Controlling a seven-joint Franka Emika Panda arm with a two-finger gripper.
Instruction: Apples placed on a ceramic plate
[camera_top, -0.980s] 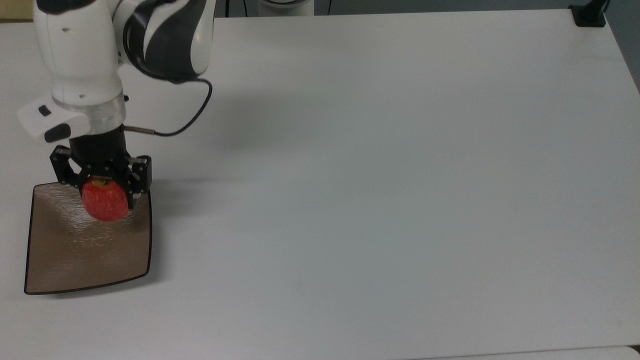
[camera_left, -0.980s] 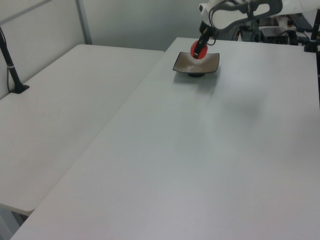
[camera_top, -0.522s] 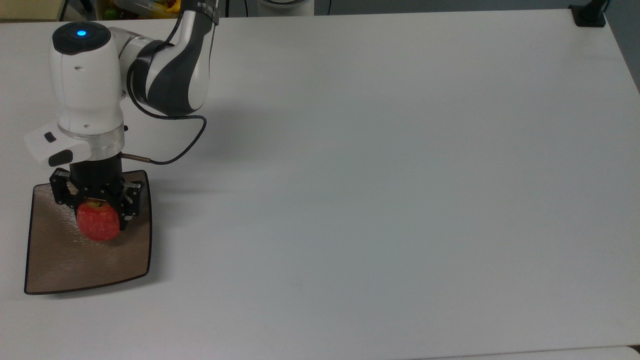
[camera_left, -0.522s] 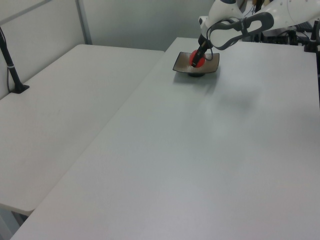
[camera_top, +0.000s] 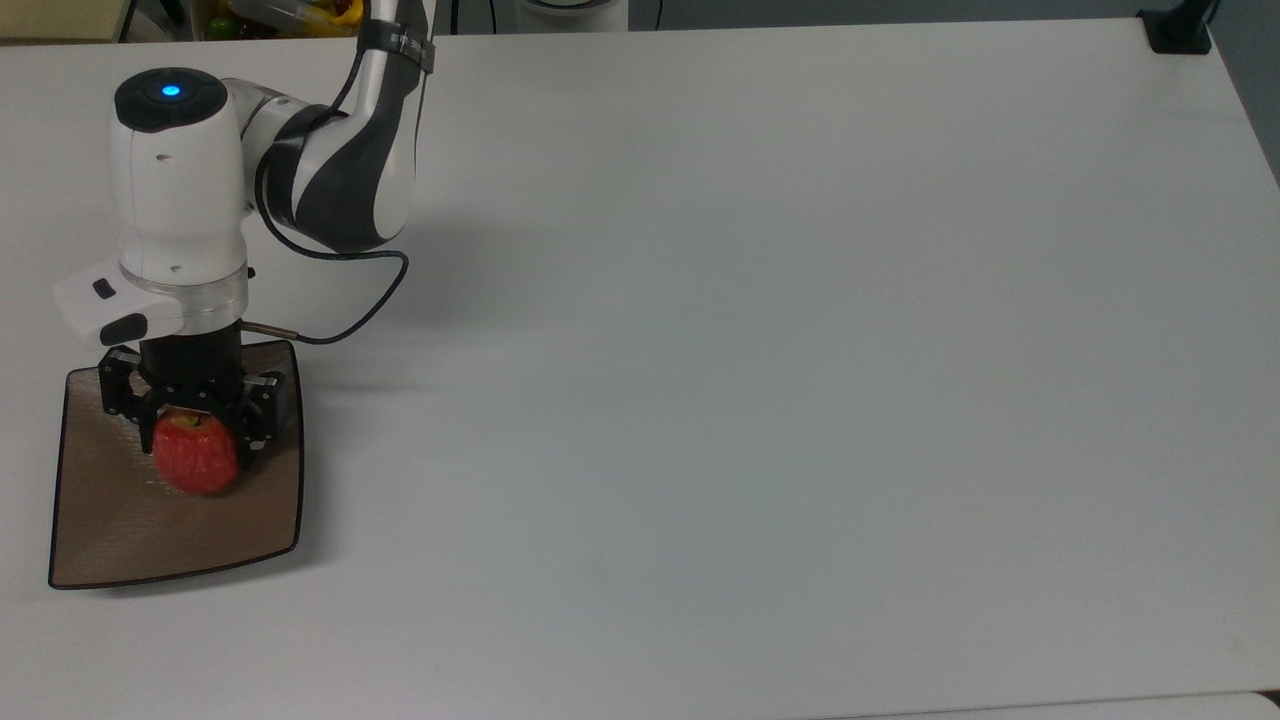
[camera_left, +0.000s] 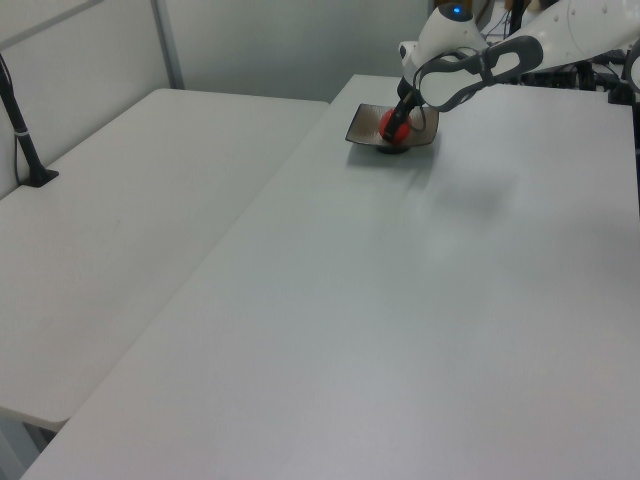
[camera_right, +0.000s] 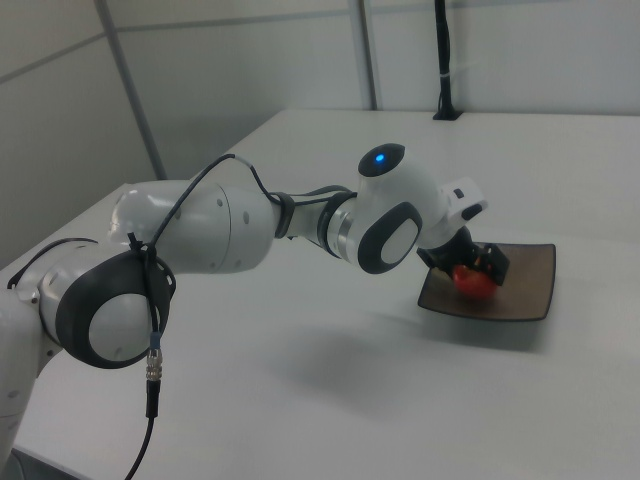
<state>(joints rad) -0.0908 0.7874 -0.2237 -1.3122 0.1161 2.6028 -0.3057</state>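
A small red apple (camera_top: 196, 462) sits low at the middle of the square tan-brown ceramic plate (camera_top: 150, 540), at the top view's left edge of the white table. My gripper (camera_top: 195, 440) reaches straight down onto it, black fingers at both sides of the apple, opening to let it go. Whether the apple touches the plate surface I cannot tell. In the left view the apple (camera_left: 390, 125) and plate (camera_left: 362, 125) are far back, under the gripper (camera_left: 396, 120). The right view shows the apple (camera_right: 472, 280) at the near part of the plate (camera_right: 530, 290), with the gripper (camera_right: 468, 268) over it.
A black cable (camera_top: 370, 300) loops from my wrist beside the plate. A black clamp post (camera_top: 1178, 30) stands at the top view's far right corner. Another black post (camera_left: 25, 140) stands on a second white table at the left view's left.
My arm has come down and carried the apple from the plate's far edge toward its middle, low down. The fingers are letting go of the apple.
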